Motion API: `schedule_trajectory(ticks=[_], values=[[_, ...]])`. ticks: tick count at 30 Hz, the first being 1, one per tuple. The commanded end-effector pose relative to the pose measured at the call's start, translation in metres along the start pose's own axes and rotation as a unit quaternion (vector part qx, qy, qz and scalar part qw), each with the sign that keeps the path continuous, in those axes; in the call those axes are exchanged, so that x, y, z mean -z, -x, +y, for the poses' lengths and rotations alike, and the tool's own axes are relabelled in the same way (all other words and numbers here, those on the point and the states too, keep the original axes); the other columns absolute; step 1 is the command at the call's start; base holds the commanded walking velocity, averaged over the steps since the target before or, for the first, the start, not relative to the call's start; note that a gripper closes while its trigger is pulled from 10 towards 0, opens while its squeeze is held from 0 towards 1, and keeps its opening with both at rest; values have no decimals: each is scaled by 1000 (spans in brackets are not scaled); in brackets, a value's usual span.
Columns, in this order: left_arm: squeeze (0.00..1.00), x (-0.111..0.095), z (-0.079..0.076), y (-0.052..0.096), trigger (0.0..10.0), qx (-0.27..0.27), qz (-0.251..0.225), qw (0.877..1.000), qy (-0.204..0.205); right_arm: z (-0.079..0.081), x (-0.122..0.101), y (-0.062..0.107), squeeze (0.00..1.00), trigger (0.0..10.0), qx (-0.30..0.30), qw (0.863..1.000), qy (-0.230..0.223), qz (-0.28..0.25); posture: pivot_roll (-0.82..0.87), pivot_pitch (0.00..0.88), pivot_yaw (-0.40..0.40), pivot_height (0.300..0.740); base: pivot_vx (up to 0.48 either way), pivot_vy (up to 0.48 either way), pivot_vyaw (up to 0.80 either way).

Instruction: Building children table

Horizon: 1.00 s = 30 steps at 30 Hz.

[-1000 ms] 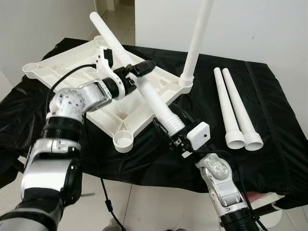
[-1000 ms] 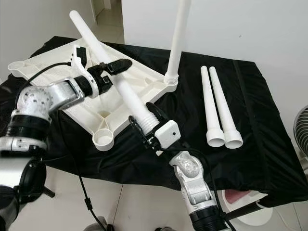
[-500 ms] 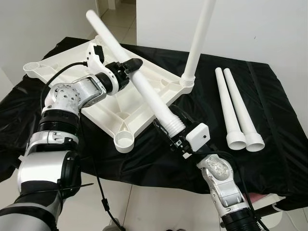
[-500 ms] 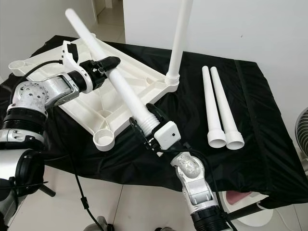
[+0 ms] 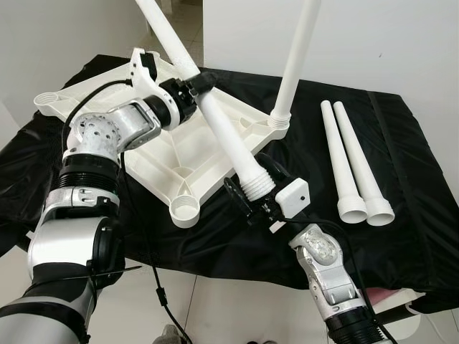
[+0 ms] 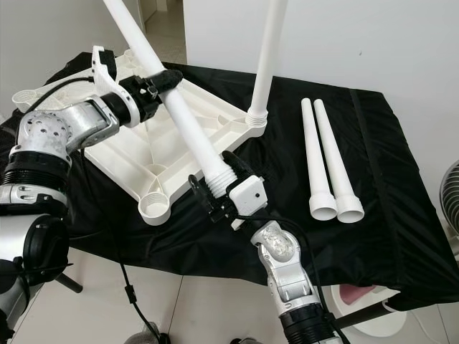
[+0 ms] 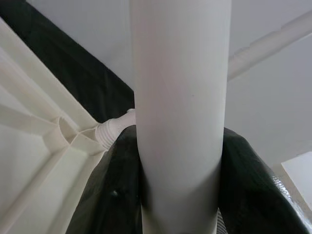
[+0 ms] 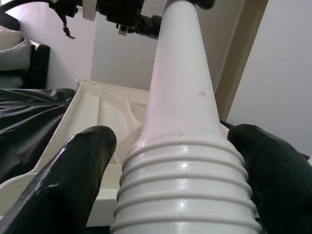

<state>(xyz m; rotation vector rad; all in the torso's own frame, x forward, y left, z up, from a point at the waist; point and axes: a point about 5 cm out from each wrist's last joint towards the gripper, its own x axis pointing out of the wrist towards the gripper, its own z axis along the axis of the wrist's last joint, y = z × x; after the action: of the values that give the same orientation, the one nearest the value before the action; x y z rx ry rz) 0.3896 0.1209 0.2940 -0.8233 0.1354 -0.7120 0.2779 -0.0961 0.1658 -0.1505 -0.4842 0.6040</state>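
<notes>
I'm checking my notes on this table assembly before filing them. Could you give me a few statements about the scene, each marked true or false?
1. Both grippers hold the same table leg. True: the left gripper clamps its shaft, the right gripper its threaded end.
2. Two legs already stand screwed into the tabletop. False: one upright leg stands in a corner socket.
3. Two spare legs lie side by side on the black cloth. True.
4. The held leg lies flat on the tabletop. False: it is tilted up.
</notes>
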Motion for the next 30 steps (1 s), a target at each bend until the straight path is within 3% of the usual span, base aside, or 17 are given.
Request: schedule_trajectory(ticks=[1, 3, 4, 5, 7, 9, 13, 16, 26, 28, 29, 30], values=[[0, -7, -15, -2, 10000, 28, -10, 999, -28, -6, -1, -1, 1000, 10000, 18, 1000, -6, -1, 114, 72, -1, 740, 0, 0, 0], [0, -8, -29, -2, 10000, 48, -21, 996, -75, -10, -2, -7, 1000, 10000, 43, 999, -24, 8, 113, 70, -3, 740, 0, 0, 0], [0, -4, -37, -3, 10000, 58, -33, 989, -129, -13, -3, -12, 0, 10000, 58, 997, -42, 21, 110, 70, -4, 740, 0, 0, 0], [0, -4, -37, -3, 10000, 58, -33, 989, -129, -13, -3, -12, 0, 10000, 58, 997, -42, 21, 110, 70, -4, 740, 0, 0, 0], [0, 4, -39, -4, 10000, 52, -45, 981, -183, -15, -4, -15, 0, 10000, 68, 996, -52, 32, 108, 70, -7, 740, 0, 0, 0], [0, 4, -39, -4, 10000, 52, -45, 981, -183, -15, -4, -15, 0, 10000, 68, 996, -52, 32, 108, 70, -7, 740, 0, 0, 0], [0, 11, -42, -6, 10000, 45, -53, 971, -231, -18, -3, -17, 0, 10000, 79, 994, -56, 47, 106, 69, -13, 740, 0, 0, 0], [0, 22, -46, -8, 10000, 39, -65, 954, -289, -19, -2, -20, 0, 10000, 77, 993, -62, 67, 107, 68, -21, 740, 0, 0, 0], [0, 34, -63, -7, 10000, 36, -111, 932, -345, -14, -2, -31, 0, 10000, 77, 989, -82, 99, 113, 59, -22, 740, 0, 0, 0], [0, 38, -72, -5, 10000, 41, -128, 919, -371, -13, -3, -38, 0, 10000, 84, 987, -79, 108, 119, 59, -22, 740, 0, 0, 0], [0, 38, -72, -5, 10000, 41, -128, 919, -371, -13, -3, -38, 0, 10000, 84, 987, -79, 108, 119, 59, -22, 740, 0, 0, 0], [0, 40, -79, -4, 10000, 42, -144, 906, -396, -12, -3, -44, 0, 10000, 88, 987, -73, 117, 122, 62, -18, 740, 0, 0, 0]])
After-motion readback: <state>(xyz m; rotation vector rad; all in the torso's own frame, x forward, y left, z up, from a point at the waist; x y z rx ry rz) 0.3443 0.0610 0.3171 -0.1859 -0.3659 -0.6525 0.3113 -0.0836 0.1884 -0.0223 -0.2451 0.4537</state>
